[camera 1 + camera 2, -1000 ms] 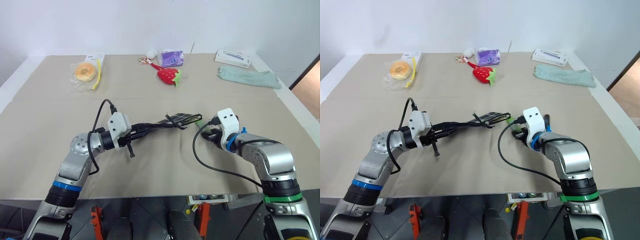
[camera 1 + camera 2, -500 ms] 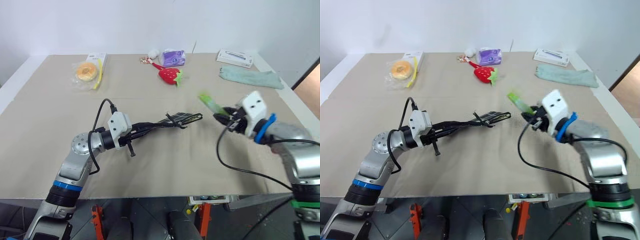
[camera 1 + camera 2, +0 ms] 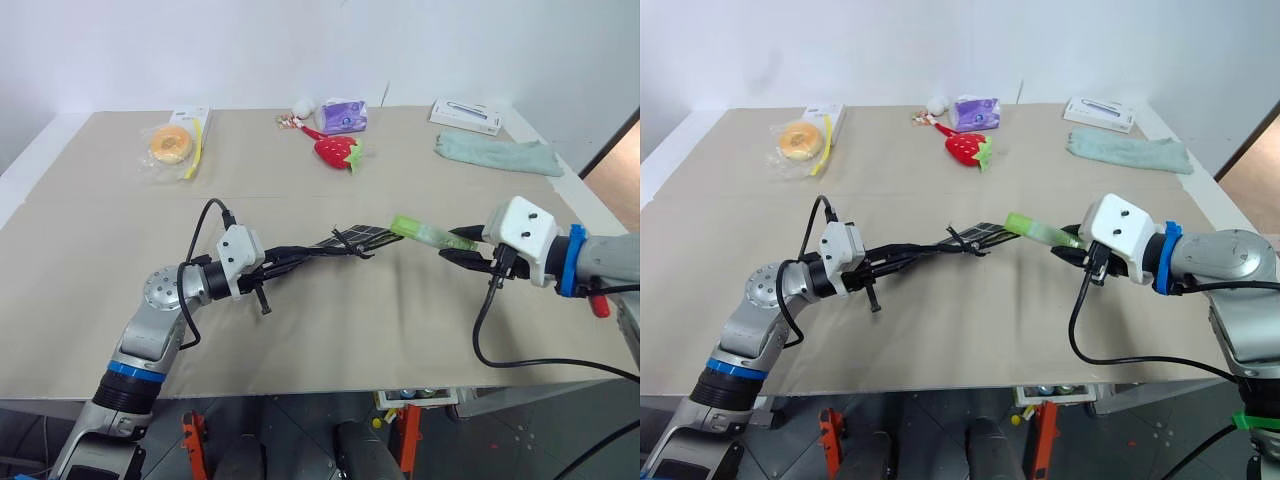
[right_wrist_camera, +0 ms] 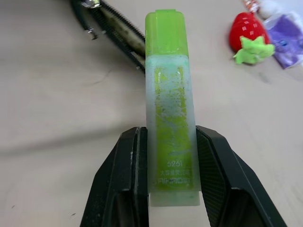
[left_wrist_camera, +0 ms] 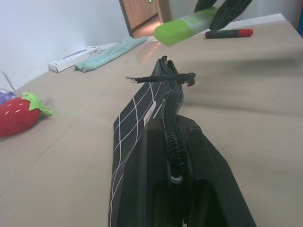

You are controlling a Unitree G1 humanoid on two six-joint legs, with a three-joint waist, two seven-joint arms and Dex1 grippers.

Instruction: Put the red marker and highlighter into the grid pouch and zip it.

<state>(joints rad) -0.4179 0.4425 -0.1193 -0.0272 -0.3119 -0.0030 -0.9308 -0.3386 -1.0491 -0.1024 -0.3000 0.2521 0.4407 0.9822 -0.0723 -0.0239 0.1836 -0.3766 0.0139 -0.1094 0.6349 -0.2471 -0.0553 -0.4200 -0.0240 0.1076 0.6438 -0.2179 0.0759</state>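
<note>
Right gripper [image 3: 466, 246] now lifted, pinching highlighter [image 3: 420, 232] just beside grid pouch [image 3: 352, 240]; left gripper [image 3: 300, 252] clamps pouch, red marker [image 5: 229, 33] beyond.

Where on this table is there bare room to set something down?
Bare: the near strip of the table in front of the grid pouch, and the left middle below the packaged donut. Crowded: the far edge, from the strawberry to the cloth.

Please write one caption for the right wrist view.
Right claw grips the highlighter, pointing toward the grid pouch.
</note>
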